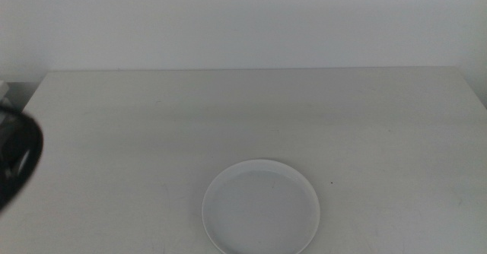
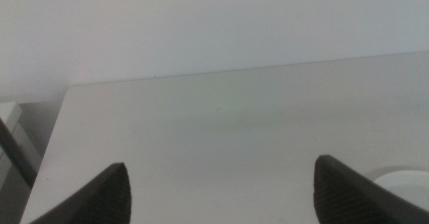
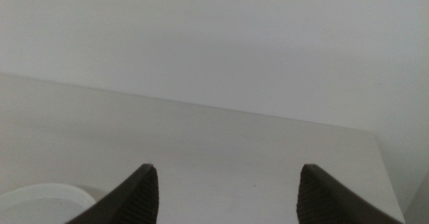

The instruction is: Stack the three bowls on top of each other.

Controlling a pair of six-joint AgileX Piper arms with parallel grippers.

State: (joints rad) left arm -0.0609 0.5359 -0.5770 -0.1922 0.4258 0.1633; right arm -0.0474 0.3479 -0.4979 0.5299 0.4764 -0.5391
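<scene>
Your left arm [image 1: 17, 163] enters the middle view only as a dark, blurred mass at the left edge, roughly halfway down the frame; no joints or jaws can be told apart there. Your left gripper [image 2: 221, 184] appears in its own wrist view as two dark jaws rising from the lower edge, set wide apart with nothing between them. Your right gripper [image 3: 224, 184] shows the same pose in its wrist view: two dark, ribbed jaws spread wide, the gap between them empty. Your right arm does not appear in the middle view. Both grippers look along the surface from a low, near-level angle.
</scene>
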